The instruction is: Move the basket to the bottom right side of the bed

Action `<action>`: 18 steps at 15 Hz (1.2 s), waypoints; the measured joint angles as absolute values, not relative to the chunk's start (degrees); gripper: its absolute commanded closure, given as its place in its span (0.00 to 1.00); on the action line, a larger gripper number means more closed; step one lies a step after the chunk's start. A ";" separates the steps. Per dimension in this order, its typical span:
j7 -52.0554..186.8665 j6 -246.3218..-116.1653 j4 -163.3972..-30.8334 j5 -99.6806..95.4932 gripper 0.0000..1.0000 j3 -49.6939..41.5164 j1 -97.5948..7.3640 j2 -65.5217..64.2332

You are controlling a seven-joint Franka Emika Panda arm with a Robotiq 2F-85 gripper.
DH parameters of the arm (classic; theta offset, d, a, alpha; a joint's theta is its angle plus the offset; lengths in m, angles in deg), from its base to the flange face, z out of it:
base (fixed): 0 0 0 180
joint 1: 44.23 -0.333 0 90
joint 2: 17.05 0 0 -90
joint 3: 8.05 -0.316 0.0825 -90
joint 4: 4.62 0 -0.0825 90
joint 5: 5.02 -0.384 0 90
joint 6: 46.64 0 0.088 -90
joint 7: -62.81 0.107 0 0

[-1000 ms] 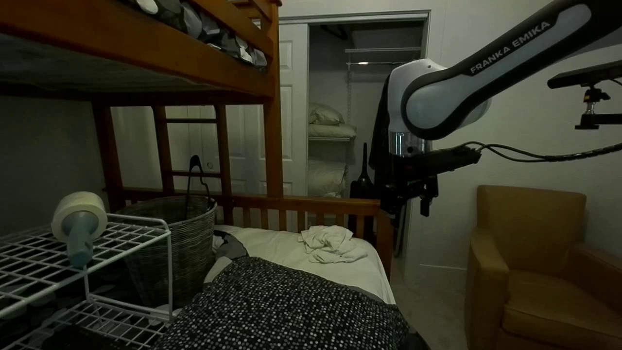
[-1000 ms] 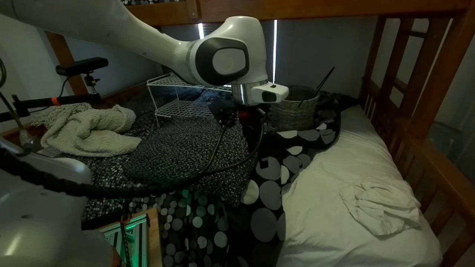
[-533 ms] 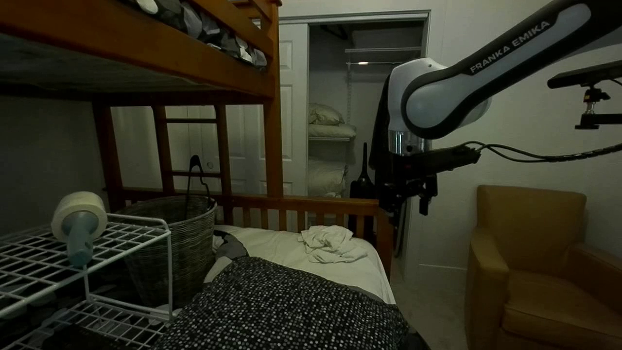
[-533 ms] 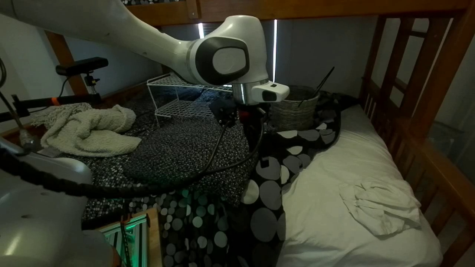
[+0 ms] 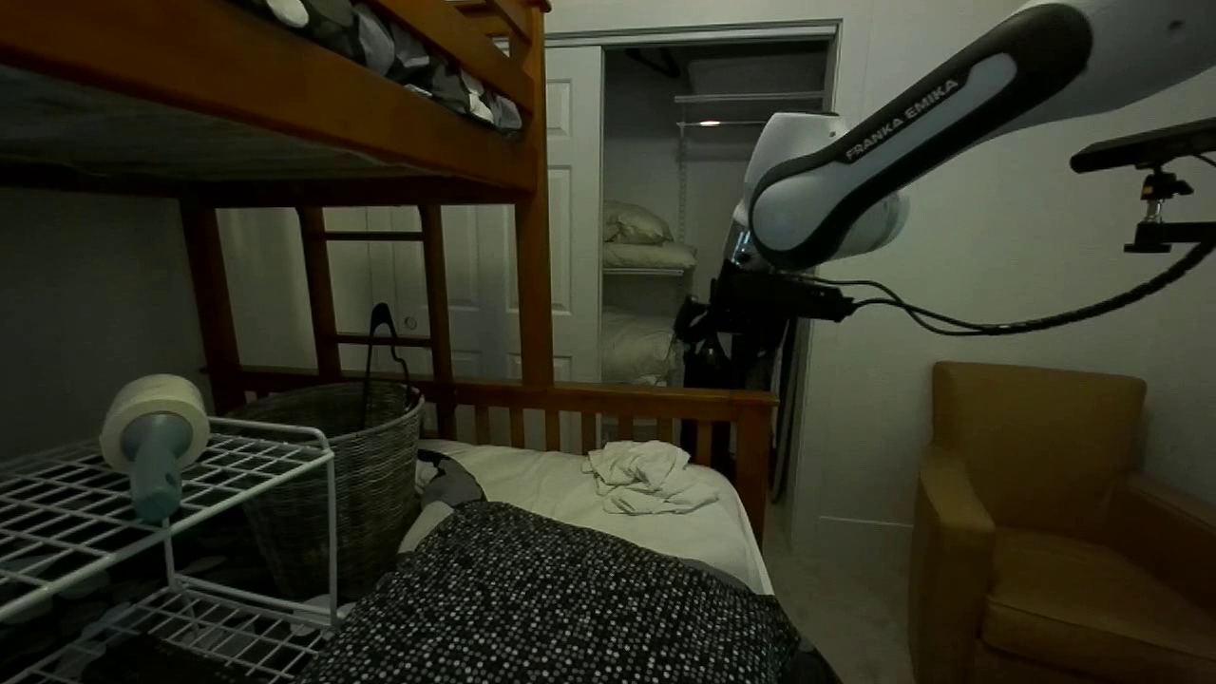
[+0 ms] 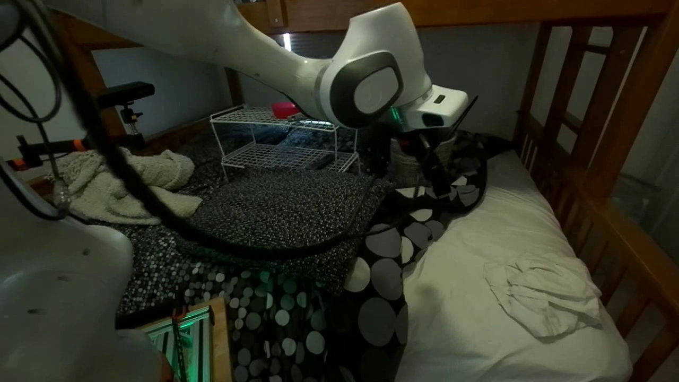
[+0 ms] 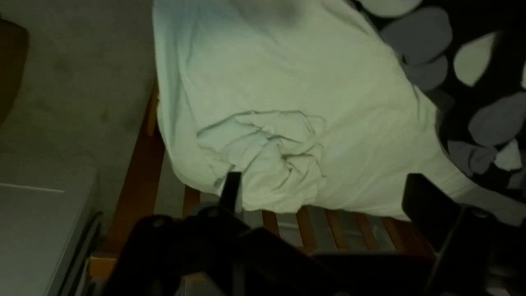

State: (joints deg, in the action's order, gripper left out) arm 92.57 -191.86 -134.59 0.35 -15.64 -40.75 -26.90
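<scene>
Bunk bed (image 5: 535,285): brown wood, shows in both exterior views, slatted rail (image 5: 608,399) across its end. White sheet (image 6: 461,249) runs up to that rail. Arm (image 5: 902,142) enters from 2 o'clock in an exterior view, angled down toward centre. Also there: tan armchair (image 5: 1035,446) at 4 o'clock, apart from the bed; dark speckled blanket (image 5: 570,589) at 6 o'clock, across part of the sheet; white wire rack (image 5: 256,493) at 8 o'clock, standing on the bed.

Basket (image 5: 372,484): grey, tapered, upright on the bed, also at 8 o'clock there, partly behind the rack. In an exterior view the basket (image 6: 404,168) sits at 2 o'clock, part of it hidden by the arm's end.

White cloth (image 6: 549,294) crumpled on the sheet, 4 o'clock in that view. Hand (image 7: 323,183): fingers spread wide, 7 and 4 o'clock in the wrist view, holding nothing; well apart from the basket. Wrist view looks down on sheet, cloth and rail. White roll with pale blue handle (image 5: 154,442) on top of the rack, 9 o'clock. Small red item (image 6: 285,110) on the rack too, can't tell what. Dark thin loop (image 5: 382,318) sticks up above the basket rim.
</scene>
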 measured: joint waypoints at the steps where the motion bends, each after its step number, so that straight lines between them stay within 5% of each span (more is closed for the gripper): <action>1: 92.35 -195.17 -131.98 -1.12 0.00 -15.37 -40.95 -23.78; 6: 79.14 -197.95 -114.28 -16.34 0.00 -16.06 -45.19 -7.49; 12: 66.10 -183.41 -95.17 -24.50 0.00 -20.84 -46.80 5.36; 18: 68.92 -182.76 -92.31 -24.97 0.00 -20.41 -47.31 7.29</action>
